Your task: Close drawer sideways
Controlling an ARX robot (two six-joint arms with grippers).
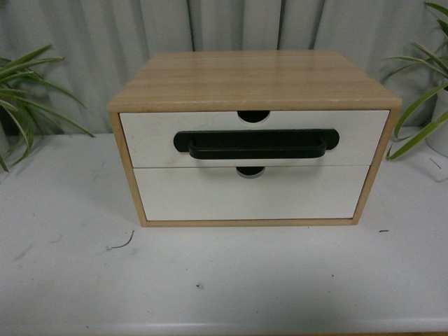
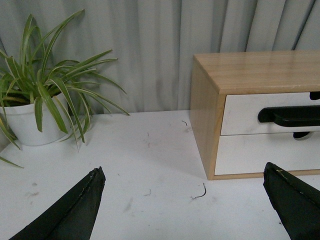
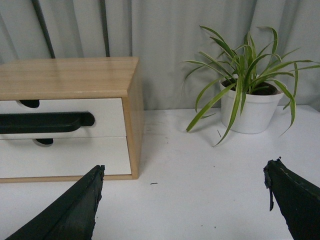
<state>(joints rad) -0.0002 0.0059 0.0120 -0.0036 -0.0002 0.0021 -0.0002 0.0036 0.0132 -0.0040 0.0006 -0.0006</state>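
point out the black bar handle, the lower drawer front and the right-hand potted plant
black bar handle (image 1: 256,143), front view, middle of the bar
lower drawer front (image 1: 252,196), front view, centre of the plain white panel
potted plant (image 3: 255,111), right wrist view, on its white pot

Left gripper (image 2: 185,200) has its jaws spread wide, holding nothing. Right gripper (image 3: 182,200) is likewise wide apart and empty. Neither arm shows in the front view.
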